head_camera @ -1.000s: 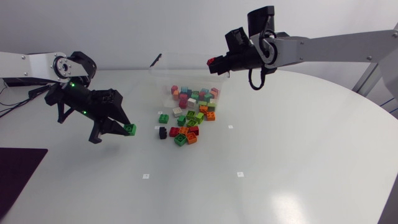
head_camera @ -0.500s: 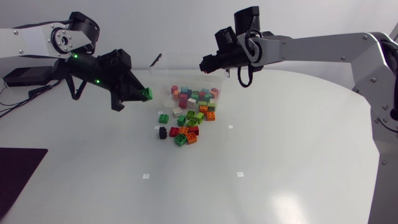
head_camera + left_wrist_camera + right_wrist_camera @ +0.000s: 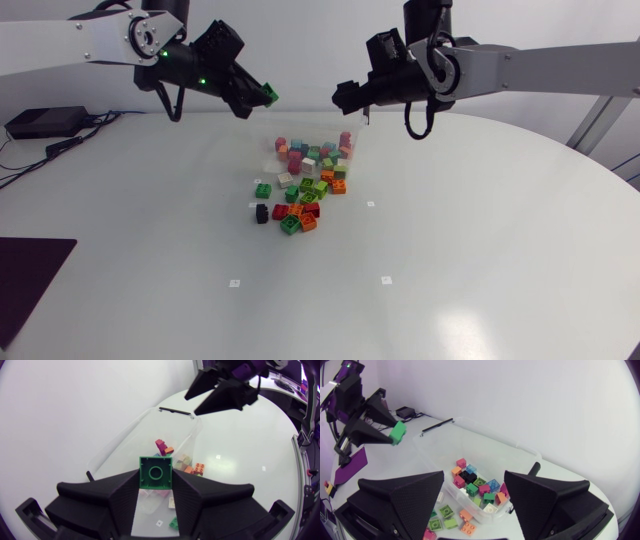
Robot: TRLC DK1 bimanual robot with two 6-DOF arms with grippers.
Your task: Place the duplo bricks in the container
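Green brick (image 3: 270, 94) is clamped in the left gripper (image 3: 263, 96), held high beside the container (image 3: 356, 135), with the right gripper (image 3: 342, 100) opposite. Left wrist view: both fingers press the brick above the container. Right wrist view: its fingers are spread wide over the binned bricks (image 3: 475, 482).

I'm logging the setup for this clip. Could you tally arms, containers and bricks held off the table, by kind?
Arms: 2 (left arm, right arm)
Clear container: 1
Green brick held in the left arm's fingers: 1
Total: 4
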